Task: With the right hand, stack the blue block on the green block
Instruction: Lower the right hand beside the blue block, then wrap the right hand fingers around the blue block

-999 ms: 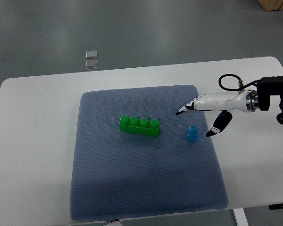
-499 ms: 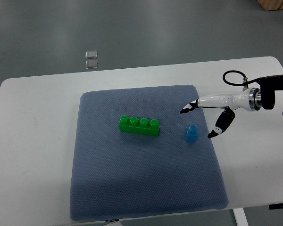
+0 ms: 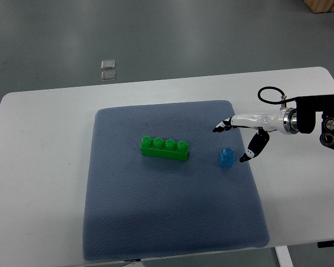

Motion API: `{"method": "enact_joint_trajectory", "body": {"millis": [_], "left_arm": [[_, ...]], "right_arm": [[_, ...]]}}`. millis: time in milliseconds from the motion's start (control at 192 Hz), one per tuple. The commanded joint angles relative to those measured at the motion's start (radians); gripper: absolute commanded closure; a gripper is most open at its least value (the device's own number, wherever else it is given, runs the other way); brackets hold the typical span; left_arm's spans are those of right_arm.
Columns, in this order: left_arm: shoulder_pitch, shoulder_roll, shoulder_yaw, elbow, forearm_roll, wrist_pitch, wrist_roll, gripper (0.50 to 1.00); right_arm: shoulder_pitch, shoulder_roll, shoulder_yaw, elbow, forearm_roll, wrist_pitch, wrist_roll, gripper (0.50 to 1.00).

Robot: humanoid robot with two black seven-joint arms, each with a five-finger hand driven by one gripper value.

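Two blocks on blue mat, no legible markings, right hand fingers spread, empty, just right of blue block, green block left, white tabletop.

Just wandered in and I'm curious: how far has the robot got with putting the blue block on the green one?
Nothing is stacked yet. The blue block sits on the grey mat, apart from the green block. The right robot hand hovers open beside the blue block, not gripping it. Grasping, lifting and placing it on the green block are all left.
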State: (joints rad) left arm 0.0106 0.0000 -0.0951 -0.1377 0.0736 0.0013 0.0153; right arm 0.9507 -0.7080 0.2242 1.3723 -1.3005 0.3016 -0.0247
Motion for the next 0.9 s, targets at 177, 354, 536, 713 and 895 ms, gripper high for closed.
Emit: {"method": "enact_joint_trajectory", "body": {"millis": [177,354,536,713,895], "left_arm": [[0.0,0.0,0.0,0.001,0.0,0.0,0.0,0.5],[0.0,0.0,0.0,0.001,0.0,0.0,0.0,0.5],[0.0,0.0,0.0,0.001,0.0,0.0,0.0,0.5],[0.0,0.0,0.0,0.001,0.0,0.0,0.0,0.5],[0.0,0.0,0.0,0.0,0.0,0.0,0.0,0.5]], "right_arm": [[-0.013,0.022,-0.017,-0.013,0.017,-0.041,-0.032,0.591],[-0.016,0.022,-0.032,-0.015,0.015,-0.042,-0.034,0.593],[-0.016,0.022,-0.037,-0.015,0.015,-0.045,-0.034,0.628],[-0.02,0.022,-0.04,-0.015,0.013,-0.045,-0.034,0.691],[-0.021,0.028,-0.045,-0.013,0.012,-0.045,-0.034,0.703]]}}
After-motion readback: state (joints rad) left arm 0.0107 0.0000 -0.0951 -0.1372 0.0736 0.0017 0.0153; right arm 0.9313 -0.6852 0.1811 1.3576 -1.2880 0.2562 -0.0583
